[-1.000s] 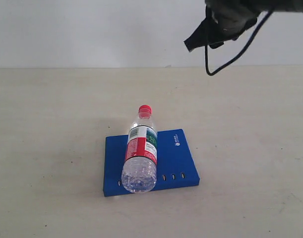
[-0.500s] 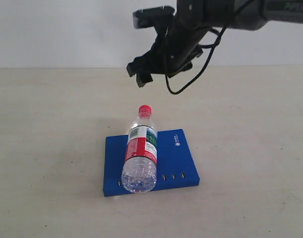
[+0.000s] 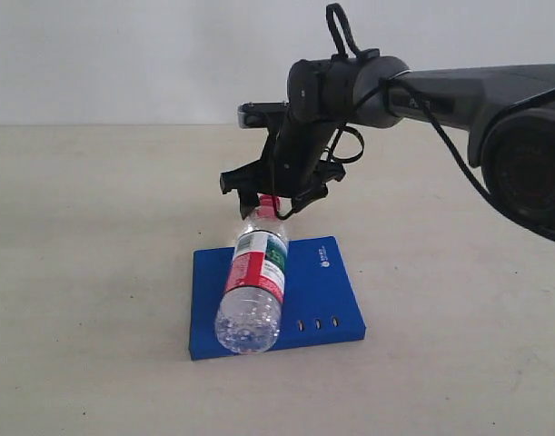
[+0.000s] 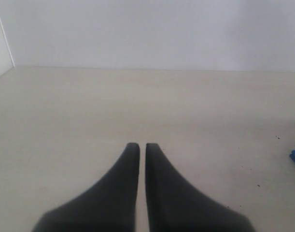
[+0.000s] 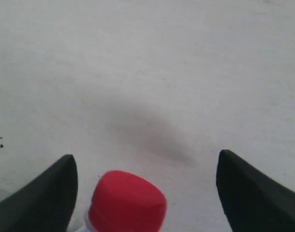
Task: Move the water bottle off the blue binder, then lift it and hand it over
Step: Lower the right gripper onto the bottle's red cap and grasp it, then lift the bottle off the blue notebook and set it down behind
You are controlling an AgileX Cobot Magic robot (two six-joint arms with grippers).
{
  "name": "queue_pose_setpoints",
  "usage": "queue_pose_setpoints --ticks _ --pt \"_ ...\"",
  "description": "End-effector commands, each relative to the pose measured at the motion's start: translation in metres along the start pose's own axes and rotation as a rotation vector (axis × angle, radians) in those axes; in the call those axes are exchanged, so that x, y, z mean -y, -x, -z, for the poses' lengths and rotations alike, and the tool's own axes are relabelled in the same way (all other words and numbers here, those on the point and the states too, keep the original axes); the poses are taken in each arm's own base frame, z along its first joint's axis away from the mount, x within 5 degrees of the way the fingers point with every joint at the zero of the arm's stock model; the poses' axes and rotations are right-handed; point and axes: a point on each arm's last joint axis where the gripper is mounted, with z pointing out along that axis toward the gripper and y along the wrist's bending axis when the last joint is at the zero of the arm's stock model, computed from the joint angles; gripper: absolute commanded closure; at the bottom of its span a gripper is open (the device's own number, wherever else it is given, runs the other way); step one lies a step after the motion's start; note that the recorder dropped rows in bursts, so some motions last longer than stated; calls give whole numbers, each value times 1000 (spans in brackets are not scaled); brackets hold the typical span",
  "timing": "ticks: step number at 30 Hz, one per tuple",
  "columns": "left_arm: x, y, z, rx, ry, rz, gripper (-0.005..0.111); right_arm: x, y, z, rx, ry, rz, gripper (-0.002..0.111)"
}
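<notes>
Clear plastic water bottle (image 3: 254,286) lies on its side on the blue binder (image 3: 324,286), so I judge nothing is done yet. My left gripper (image 4: 142,145) is pressed together over bare table (image 4: 65,106). My right gripper (image 3: 270,194) hangs low, jaws spread either side of the red cap (image 5: 127,198), not gripping.

Clear water bottle (image 3: 251,304), red cap (image 5: 127,198), red/wht/grn label (image 3: 259,263); blue binder (image 3: 324,295) w/ wht logo (image 3: 324,261); beige worktop (image 3: 86,272); blk right pincer (image 5: 146,154).
</notes>
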Motion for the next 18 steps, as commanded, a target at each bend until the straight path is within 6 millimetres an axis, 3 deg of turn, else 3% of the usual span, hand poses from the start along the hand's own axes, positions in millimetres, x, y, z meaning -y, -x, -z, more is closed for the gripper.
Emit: queue_pose_setpoints --ticks 1,4,5,15,18 --pt "0 -1 0 2 -6 1 102 -2 -2 2 -30 1 10 58" --pt "0 -1 0 2 -6 1 102 -4 2 8 -14 5 60 89" --pt "0 -1 0 2 -6 1 102 -5 5 11 0 7 85 107" --pt "0 -1 0 2 -6 1 102 -21 36 81 136 43 113 108" --pt "0 -1 0 2 -6 1 102 -19 39 93 167 16 113 108"
